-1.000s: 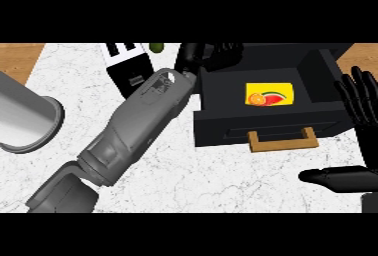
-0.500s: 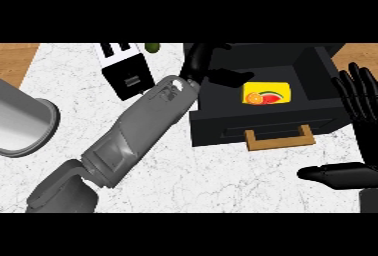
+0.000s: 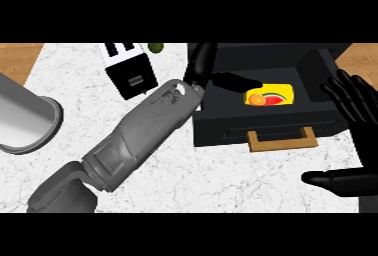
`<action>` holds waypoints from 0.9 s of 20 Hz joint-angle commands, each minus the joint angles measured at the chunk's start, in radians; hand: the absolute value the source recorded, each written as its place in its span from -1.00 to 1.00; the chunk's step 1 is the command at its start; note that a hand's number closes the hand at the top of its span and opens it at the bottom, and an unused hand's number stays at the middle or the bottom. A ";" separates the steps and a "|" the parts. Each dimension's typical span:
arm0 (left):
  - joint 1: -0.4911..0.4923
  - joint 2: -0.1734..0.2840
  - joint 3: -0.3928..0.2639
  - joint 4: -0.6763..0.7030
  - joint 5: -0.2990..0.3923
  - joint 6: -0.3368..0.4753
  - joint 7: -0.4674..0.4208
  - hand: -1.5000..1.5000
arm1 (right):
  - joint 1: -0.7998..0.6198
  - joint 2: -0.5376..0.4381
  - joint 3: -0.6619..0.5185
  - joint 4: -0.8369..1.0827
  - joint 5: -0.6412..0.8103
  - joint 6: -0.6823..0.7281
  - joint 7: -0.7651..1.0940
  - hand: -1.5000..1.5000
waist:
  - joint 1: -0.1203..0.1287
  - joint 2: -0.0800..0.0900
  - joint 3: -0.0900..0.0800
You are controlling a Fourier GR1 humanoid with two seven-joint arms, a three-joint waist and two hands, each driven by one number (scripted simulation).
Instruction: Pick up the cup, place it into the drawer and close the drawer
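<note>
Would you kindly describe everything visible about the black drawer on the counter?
The drawer is a black, box-like unit standing on the white marbled counter, pulled open so its dark inside shows from above. Its front panel carries a tan, wood-looking handle shaped like a bracket. Inside lies a yellow cup with a fruit picture. The left hand reaches in over its left wall, fingers extended toward the cup; actual contact is unclear. The right hand rests open beside its right side.

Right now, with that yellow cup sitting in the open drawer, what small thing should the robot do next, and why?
Probably draw the left hand up and back out of the drawer. The cup already lies inside, and the hand's fingers look spread above it rather than curled round it. The drawer is open, wooden handle facing the robot, so the arm must clear first.
</note>
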 commanded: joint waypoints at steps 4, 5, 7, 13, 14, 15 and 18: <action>-0.031 0.000 0.013 -0.079 0.063 0.058 -0.012 -1.00 | 0.035 -0.065 0.012 -0.121 -0.067 0.082 0.081 1.00 | 0.022 -0.009 0.000; -0.070 0.000 0.058 -0.059 0.063 0.035 0.007 -1.00 | 0.025 -0.053 0.049 -0.107 0.020 0.061 0.059 1.00 | 0.041 -0.010 -0.001; -0.024 0.000 0.064 -0.060 0.053 0.010 -0.037 -1.00 | 0.072 -0.128 0.015 -0.135 0.039 0.130 0.029 1.00 | 0.045 -0.011 -0.001; 0.035 0.135 0.117 -0.225 0.056 -0.016 0.072 -1.00 | 0.138 -0.170 0.040 -0.160 0.173 0.152 0.025 1.00 | 0.085 -0.023 -0.001; 0.090 0.123 0.099 -0.276 0.039 0.003 0.067 -1.00 | 0.089 -0.178 0.023 -0.170 0.164 0.127 0.086 1.00 | 0.090 -0.023 -0.002; 0.074 0.130 0.140 -0.221 0.048 -0.025 0.060 -1.00 | 0.116 -0.115 0.103 -0.161 0.279 0.090 0.026 1.00 | 0.078 -0.016 -0.001; 0.145 0.189 0.125 -0.363 0.031 0.002 0.124 -1.00 | 0.077 -0.131 0.116 -0.187 0.314 0.072 0.126 1.00 | 0.095 -0.022 -0.001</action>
